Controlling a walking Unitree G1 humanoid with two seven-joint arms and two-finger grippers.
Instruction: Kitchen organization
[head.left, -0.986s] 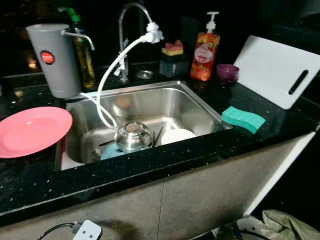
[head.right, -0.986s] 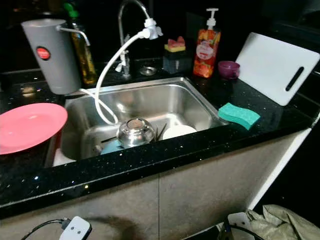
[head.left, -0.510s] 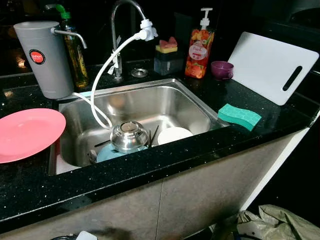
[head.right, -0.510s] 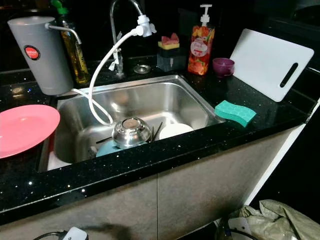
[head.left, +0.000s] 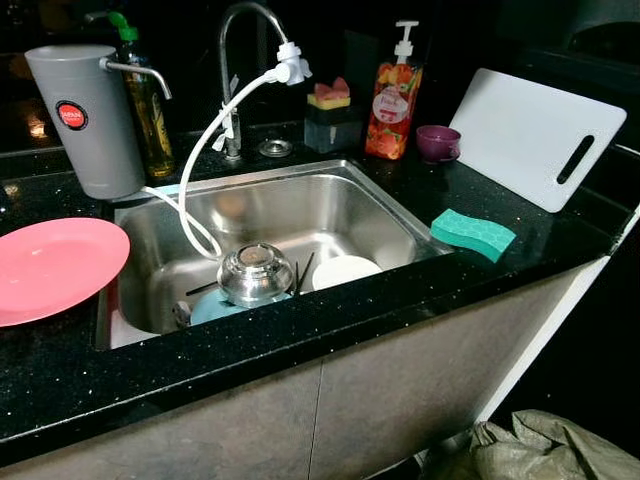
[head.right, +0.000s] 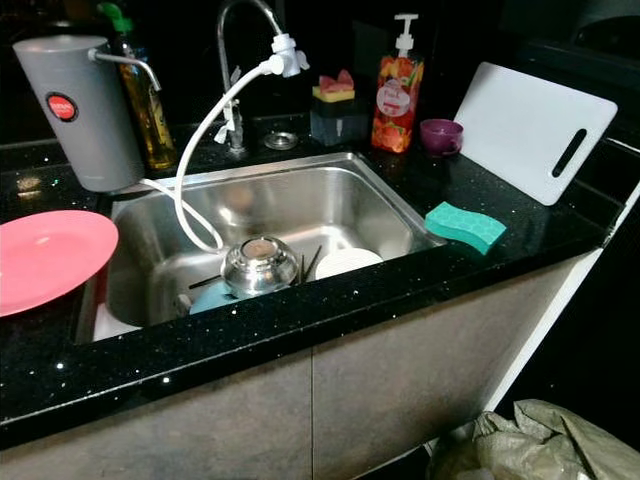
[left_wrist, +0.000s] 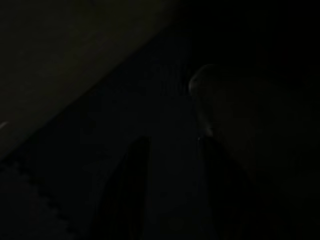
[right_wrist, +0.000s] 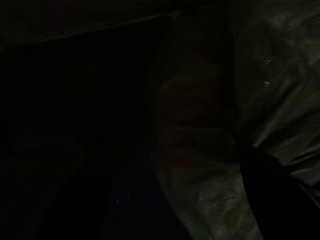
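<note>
A pink plate (head.left: 55, 268) is set on the counter (head.left: 300, 340) left of the sink (head.left: 330, 205); a steel bowl (head.left: 255, 273) lies inside, a green sponge (head.left: 472, 234) to its right. Whether either gripper's fingers are parted or holding anything cannot be told.

A steel bowl (head.right: 259, 265) sits upturned in the sink (head.right: 390, 205) (white plate (head.right: 345, 262) beside it); a pink plate (head.right: 45, 258) lies left of it, a green sponge (head.right: 464, 226) right, on the black bench (head.right: 250, 335).
</note>
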